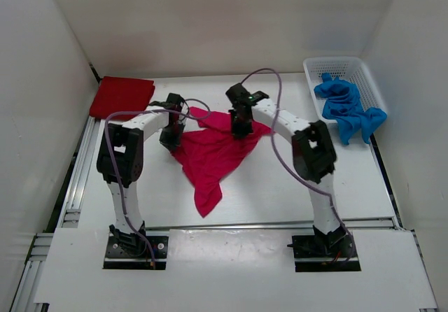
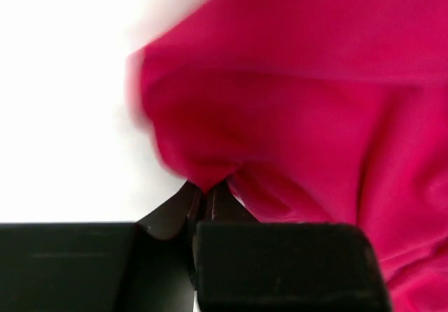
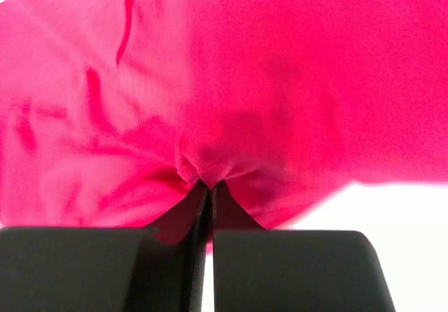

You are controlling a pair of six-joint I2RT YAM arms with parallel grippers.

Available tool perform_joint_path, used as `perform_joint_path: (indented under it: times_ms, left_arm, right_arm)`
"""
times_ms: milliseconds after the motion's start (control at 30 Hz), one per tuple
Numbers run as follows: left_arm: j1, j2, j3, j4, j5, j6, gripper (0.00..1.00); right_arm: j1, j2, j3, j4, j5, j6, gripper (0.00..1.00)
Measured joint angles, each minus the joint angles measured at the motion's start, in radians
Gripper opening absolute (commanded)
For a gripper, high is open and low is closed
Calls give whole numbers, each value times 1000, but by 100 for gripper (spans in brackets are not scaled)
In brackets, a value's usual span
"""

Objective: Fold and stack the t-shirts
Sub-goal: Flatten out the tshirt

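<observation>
Left gripper [image 2: 205,189]: clamped on a bunched edge of the pink shirt [image 1: 210,154], which spreads beyond its fingertips.
Right gripper [image 3: 208,185]: pinched tight on another pleat of it.
Pink shirt: slung between both grippers, its tail trailing toward the robot's bases.
Red shirt [image 1: 122,97]: folded, well outside the left gripper.
Blue shirt [image 1: 346,109]: heaped in the basket [image 1: 364,67], well outside the right gripper.
Risk: thin pinches (a pleat each), so a sharp pull may slip the cloth or lay it skewed.
</observation>
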Motion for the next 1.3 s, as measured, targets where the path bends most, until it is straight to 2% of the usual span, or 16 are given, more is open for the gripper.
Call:
perform_joint_path:
  times_ms: [100,200,300,367,400,433,467,533,567,800,933,967,1033,1100,1133,1300]
  left_arm:
    - [41,6,66,-6,-56,0,10]
    - [101,7,203,-21,-132,-1,10]
    - [147,15,378,-23,-212,-2,10]
    - [158,26,479,-27,-266,-2,10]
    - [156,35,519,-25,-288,-2,16]
    - [150,48,557,-27,-309,-2,29]
    - [141,63,584,-31,-328,0,66]
    - [118,86,590,-36,-354,0,94]
    - [106,95,568,-43,-363,-2,100]
    - [80,78,320,-98,-376,0,99]
    - [92,-26,177,-127,-365,-3,71]
    - [97,-59,153,-135,-346,-2,68]
    - [100,-116,117,-149,-291,-1,73]
    - [99,-153,89,-157,-209,0,84]
    - [95,-157,78,-160,-170,1,86]
    - [79,-85,60,-161,-35,-2,89]
  right_arm:
    - [-24,-226,-196,48,-22,-29,0]
    - [-57,-570,-460,110,-45,-59,0]
    - [-97,-879,-713,192,-80,-56,7]
    - [-109,-985,-870,241,-107,-32,33]
    - [-111,-1011,-952,253,-121,-11,46]
    - [-114,-1023,-1030,262,-132,8,50]
    - [-119,-1018,-1110,278,-143,24,54]
    - [-146,-1004,-1242,274,-167,59,58]
    - [-174,-1004,-1300,267,-178,72,62]
    - [-267,-1133,-1331,259,-236,84,63]
    - [-295,-1123,-1270,256,-243,77,61]
    - [-298,-1112,-1250,257,-245,76,61]
    - [-302,-1075,-1198,259,-248,68,61]
    - [-301,-1035,-1149,262,-250,58,61]
    - [-299,-1012,-1123,263,-250,54,61]
    - [-255,-880,-956,256,-208,24,61]
